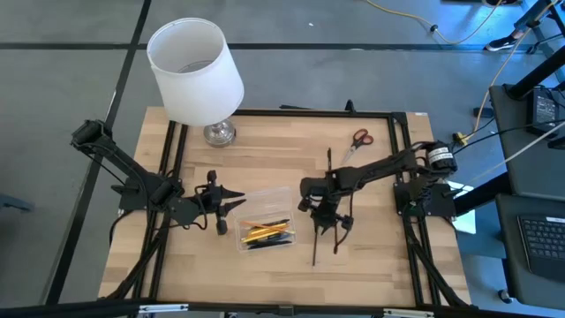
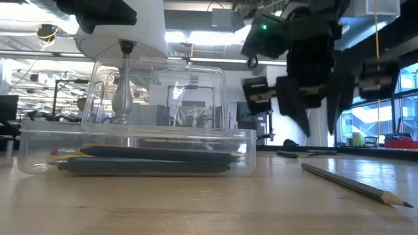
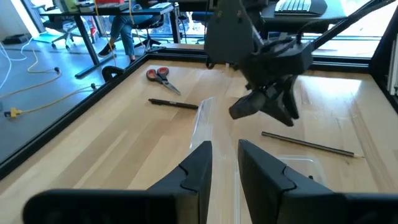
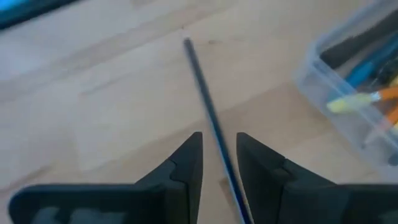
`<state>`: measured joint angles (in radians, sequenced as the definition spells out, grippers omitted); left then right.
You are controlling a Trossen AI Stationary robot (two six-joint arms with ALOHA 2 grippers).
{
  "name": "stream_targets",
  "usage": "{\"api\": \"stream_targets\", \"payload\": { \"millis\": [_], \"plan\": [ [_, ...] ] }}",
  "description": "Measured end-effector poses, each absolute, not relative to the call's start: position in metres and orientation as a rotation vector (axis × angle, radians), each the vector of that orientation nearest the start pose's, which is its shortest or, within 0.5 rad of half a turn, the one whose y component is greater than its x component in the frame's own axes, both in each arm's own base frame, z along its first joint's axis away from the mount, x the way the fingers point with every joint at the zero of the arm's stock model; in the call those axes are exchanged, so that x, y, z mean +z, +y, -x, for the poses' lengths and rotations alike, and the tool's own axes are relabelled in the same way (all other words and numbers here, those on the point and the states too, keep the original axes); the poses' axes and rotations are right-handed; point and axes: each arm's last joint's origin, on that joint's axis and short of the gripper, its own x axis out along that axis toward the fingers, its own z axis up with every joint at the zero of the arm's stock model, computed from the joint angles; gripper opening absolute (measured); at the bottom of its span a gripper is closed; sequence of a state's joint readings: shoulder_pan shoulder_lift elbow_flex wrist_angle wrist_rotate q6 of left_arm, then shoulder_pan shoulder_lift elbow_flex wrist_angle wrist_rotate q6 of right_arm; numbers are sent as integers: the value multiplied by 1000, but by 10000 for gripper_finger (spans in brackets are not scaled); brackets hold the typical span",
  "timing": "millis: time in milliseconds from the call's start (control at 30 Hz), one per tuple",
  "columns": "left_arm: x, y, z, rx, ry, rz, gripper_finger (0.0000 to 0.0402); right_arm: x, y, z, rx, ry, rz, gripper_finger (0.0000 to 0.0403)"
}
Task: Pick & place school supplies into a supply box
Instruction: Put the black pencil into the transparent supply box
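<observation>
Right wrist view, right claw (image 4: 219,155) slightly parted, above grey pencil (image 4: 208,112)

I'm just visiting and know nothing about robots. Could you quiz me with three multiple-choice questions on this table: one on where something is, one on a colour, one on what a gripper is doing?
1. Where are the scissors?
A. in the supply box
B. on the table near its far edge
C. in a gripper

2. What colour is the lamp shade?
A. white
B. green
C. red

3. The right gripper is:
A. open above a pencil
B. clamped on the lamp
C. out of view

Answers: 1 B, they lie on bare wood beyond the supply box. 2 A, seen from above. 3 A, its parted fingers are above the pencil.
</observation>
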<state>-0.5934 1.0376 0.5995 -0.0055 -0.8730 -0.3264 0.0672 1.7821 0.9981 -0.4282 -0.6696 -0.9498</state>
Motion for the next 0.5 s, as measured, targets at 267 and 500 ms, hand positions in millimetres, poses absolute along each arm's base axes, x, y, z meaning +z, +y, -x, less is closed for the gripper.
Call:
{"api": "stream_targets", "payload": {
  "millis": [267, 500],
  "plan": [
    [244, -100, -187, 324, 280, 24, 72, 120, 21, -311, 1033, 658, 469, 101],
    [244, -99, -187, 354, 271, 17, 72, 107, 9, -300, 1051, 536, 442, 101]
  ]
}}
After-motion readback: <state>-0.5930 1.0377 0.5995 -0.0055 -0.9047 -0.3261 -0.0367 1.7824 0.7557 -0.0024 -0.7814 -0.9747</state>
